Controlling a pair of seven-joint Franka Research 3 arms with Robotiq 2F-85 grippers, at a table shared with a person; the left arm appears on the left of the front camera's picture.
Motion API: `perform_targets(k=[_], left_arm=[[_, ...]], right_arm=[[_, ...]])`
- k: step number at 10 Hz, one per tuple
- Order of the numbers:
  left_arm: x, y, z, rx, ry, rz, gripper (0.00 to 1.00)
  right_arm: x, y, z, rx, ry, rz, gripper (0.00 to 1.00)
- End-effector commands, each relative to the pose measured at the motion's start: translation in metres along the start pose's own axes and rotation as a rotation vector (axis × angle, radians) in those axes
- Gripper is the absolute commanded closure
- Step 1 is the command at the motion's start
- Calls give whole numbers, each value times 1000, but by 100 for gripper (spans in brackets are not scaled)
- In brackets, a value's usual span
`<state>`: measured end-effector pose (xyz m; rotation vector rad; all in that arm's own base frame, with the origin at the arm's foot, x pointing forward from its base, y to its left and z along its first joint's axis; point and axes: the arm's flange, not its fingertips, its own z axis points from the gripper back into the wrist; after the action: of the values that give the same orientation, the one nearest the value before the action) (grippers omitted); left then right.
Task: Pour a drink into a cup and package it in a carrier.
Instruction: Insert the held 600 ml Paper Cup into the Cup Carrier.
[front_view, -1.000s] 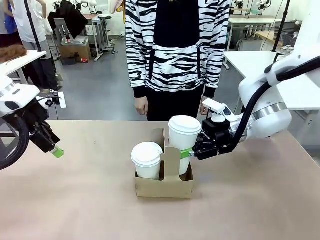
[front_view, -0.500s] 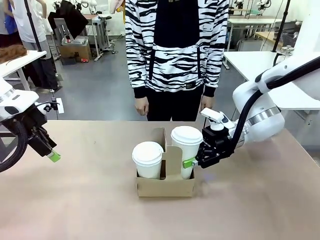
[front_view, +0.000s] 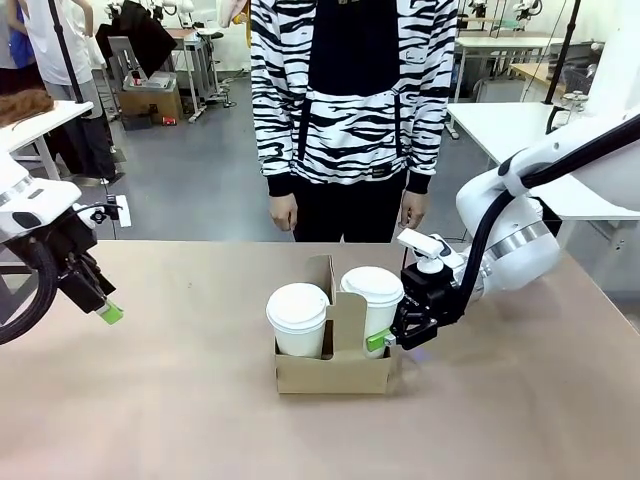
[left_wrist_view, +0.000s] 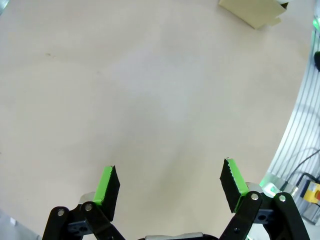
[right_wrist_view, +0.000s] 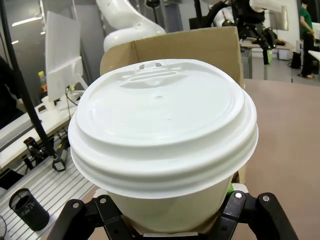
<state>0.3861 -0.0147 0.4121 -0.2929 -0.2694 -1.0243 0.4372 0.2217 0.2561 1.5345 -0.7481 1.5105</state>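
Observation:
The brown cardboard carrier (front_view: 335, 372) stands mid-table with its handle panel upright. One lidded white cup (front_view: 298, 318) sits in its left slot. A second white cup (front_view: 372, 292) sits low in the right slot, and my right gripper (front_view: 385, 340) is shut on its side from the right. The right wrist view has that cup's lid (right_wrist_view: 162, 120) close up between the fingers of my right gripper (right_wrist_view: 167, 217), with the carrier's panel (right_wrist_view: 200, 45) behind. My left gripper (front_view: 108, 312) hangs open over the table's left side, nothing between its pads (left_wrist_view: 170, 175). The jug with the drink is out of view.
A person in a striped top (front_view: 355, 100) stands at the far edge, both hands hanging down. Bare tan tabletop (front_view: 180, 400) lies to the left and in front of the carrier. A corner of the carrier (left_wrist_view: 255, 11) shows far off in the left wrist view.
My right gripper has lowered the cup deeper into the right slot. The left gripper has barely shifted.

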Motion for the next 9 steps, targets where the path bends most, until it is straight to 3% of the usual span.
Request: perform_targets(k=[1, 2, 3, 9], left_arm=[[-1, 0, 1, -9, -16, -5, 0], [-1, 0, 1, -9, -16, -5, 0], [-1, 0, 1, -9, -16, -5, 0], [-1, 0, 1, -9, -16, -5, 0]], right_arm=[[1, -4, 1, 10, 34, 43, 20], [2, -4, 2, -5, 48, 57, 20], [1, -1, 3, -14, 77, 72, 0], [29, 12, 37, -99, 148, 82, 0]])
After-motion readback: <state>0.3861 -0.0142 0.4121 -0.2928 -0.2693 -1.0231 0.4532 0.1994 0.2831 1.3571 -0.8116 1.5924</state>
